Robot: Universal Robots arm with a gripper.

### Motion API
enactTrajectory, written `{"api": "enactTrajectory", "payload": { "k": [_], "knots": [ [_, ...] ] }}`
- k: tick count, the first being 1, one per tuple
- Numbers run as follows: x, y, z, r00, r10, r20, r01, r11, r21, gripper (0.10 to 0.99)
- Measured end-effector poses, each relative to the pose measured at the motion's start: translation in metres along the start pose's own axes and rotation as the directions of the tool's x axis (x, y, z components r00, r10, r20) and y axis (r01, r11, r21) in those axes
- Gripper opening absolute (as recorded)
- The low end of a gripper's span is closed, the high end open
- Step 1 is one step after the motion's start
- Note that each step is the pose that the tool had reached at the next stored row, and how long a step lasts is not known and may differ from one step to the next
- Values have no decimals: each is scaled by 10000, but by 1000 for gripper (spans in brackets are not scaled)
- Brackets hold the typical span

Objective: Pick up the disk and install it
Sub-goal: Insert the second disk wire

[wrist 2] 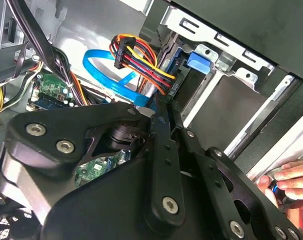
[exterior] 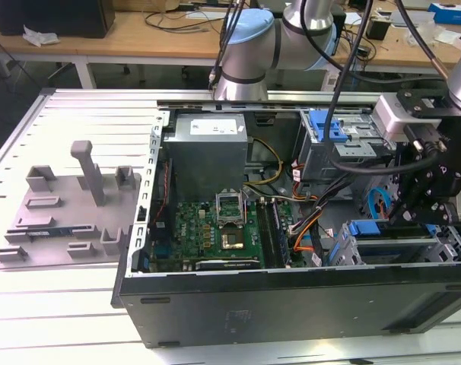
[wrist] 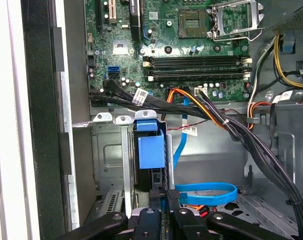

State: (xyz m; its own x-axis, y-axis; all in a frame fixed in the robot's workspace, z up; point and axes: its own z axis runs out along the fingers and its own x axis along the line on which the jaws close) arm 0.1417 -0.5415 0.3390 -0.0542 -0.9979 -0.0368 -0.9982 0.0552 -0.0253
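The disk stands on edge in a slot of the metal drive cage at the front of the open computer case, with its bright blue carrier frame showing. In the exterior view the disk lies in the cage at the case's right end. My gripper hangs just over the disk's near end, its black fingers drawn together on something thin. In the second wrist view the gripper tapers to a point beside the bundle of red, yellow and black wires.
The motherboard and grey power supply box fill the case's left half. Blue flat cables and black cable bundles run close by the cage. A person's hand rests at the case's edge. A grey fixture plate lies outside.
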Motion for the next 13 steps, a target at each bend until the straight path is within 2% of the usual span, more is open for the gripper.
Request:
{"api": "enactTrajectory", "payload": {
  "k": [5,6,9,13],
  "knots": [
    [-2,1,-15,10000,-1,13,1,10000,-2,173],
    [-4,0,-51,10000,-1,2,1,10000,-1,239],
    [-12,-3,-149,10000,-2,-3,2,10000,0,239],
    [-20,-8,-344,10000,-2,-25,2,10000,1,239]
  ]
}}
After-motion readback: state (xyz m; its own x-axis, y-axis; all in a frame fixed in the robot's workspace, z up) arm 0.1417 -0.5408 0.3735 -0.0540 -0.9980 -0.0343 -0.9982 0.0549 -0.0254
